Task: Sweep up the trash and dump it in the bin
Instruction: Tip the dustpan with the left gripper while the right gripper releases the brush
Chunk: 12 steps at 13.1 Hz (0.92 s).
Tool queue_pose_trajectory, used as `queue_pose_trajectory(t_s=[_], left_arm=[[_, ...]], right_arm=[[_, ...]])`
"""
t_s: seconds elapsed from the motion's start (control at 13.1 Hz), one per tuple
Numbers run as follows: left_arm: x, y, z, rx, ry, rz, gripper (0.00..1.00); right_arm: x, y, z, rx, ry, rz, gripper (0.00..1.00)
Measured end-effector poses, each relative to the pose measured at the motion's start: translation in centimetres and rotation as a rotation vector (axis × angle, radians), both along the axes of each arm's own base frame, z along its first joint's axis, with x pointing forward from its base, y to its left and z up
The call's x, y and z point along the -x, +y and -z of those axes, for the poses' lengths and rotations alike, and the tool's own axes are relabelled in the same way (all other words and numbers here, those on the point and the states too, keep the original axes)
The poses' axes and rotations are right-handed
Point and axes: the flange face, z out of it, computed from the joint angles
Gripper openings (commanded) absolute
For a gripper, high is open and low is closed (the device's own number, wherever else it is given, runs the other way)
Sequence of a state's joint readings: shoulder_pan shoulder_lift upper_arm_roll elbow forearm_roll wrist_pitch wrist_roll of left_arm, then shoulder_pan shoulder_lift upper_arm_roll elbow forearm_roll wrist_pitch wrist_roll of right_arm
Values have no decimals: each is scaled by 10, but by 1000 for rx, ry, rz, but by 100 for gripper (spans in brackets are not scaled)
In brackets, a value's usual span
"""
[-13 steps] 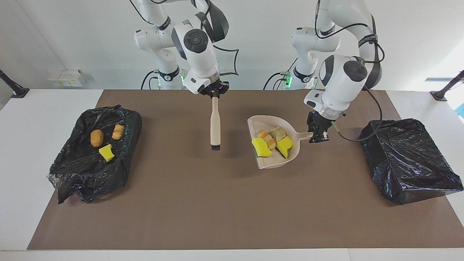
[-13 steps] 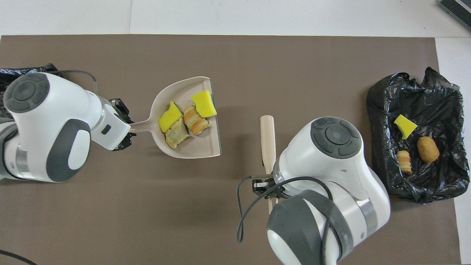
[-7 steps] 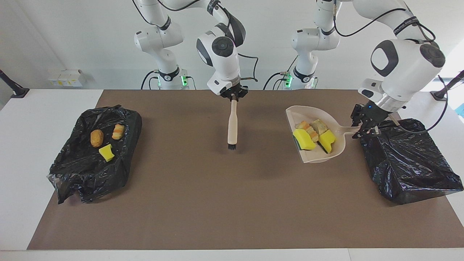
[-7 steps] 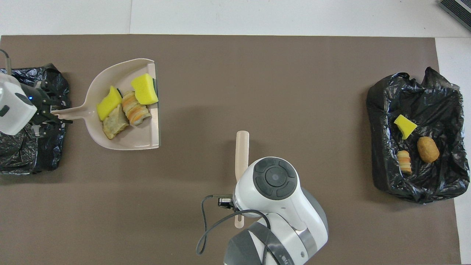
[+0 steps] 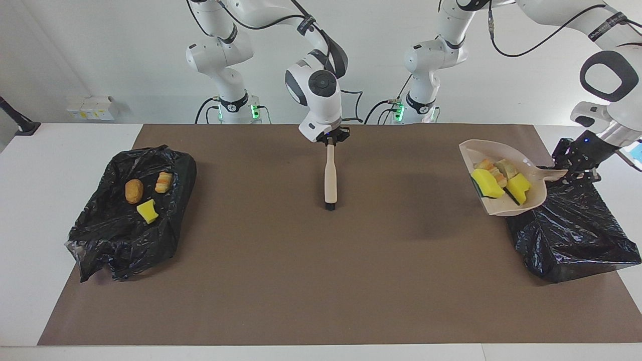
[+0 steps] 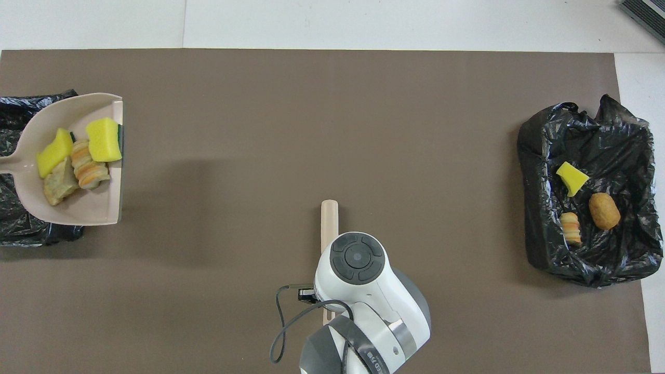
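Note:
My left gripper point(image 5: 577, 170) is shut on the handle of the beige dustpan point(image 5: 469, 150), which hangs level over the edge of the black-lined bin point(image 5: 572, 235) at the left arm's end. Several pieces of trash lie in the pan: a green-and-yellow sponge point(image 5: 486, 183), a yellow sponge point(image 6: 52, 153) and bread chunks point(image 6: 88, 169). In the overhead view the dustpan point(image 6: 88, 208) covers part of that bin point(image 6: 13, 218), and the left gripper is out of frame. My right gripper point(image 5: 330, 142) is shut on the beige brush point(image 5: 330, 175), held bristles down over the mat's middle.
A second black-lined bin point(image 5: 125, 235) stands at the right arm's end with three scraps in it: a yellow sponge point(image 5: 147, 211), a brown roll point(image 5: 134, 191) and a striped bread piece point(image 5: 163, 182). A brown mat point(image 5: 321, 281) covers the table.
The left arm has carried the loaded dustpan up and toward its own end of the table, to over the bin there. The right arm with the brush has drawn back a little.

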<state>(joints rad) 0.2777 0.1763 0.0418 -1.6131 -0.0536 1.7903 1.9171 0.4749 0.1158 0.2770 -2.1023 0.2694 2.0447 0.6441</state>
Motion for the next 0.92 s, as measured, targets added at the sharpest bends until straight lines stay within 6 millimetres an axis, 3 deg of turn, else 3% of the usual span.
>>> queue_pose_trajectory(t_s=[0.15, 0.23, 0.46, 0.54, 0.61, 0.92], left_arm=[[7, 44, -2, -34, 3, -1, 0], [6, 65, -3, -57, 2, 6, 0], [-8, 114, 0, -163, 11, 0, 0], [-16, 121, 1, -211, 4, 8, 0], [-23, 125, 1, -265, -6, 24, 0], [-49, 120, -11, -547, -63, 111, 0]], right_arm=[[2, -1, 3, -1, 0, -11, 19], [2, -1, 5, -4, -4, -15, 29], [4, -3, 9, -2, -1, -24, 49], [4, -4, 10, -4, 0, -36, 80], [5, -4, 11, -6, 0, -45, 100], [-4, -4, 2, -23, -23, -35, 100]])
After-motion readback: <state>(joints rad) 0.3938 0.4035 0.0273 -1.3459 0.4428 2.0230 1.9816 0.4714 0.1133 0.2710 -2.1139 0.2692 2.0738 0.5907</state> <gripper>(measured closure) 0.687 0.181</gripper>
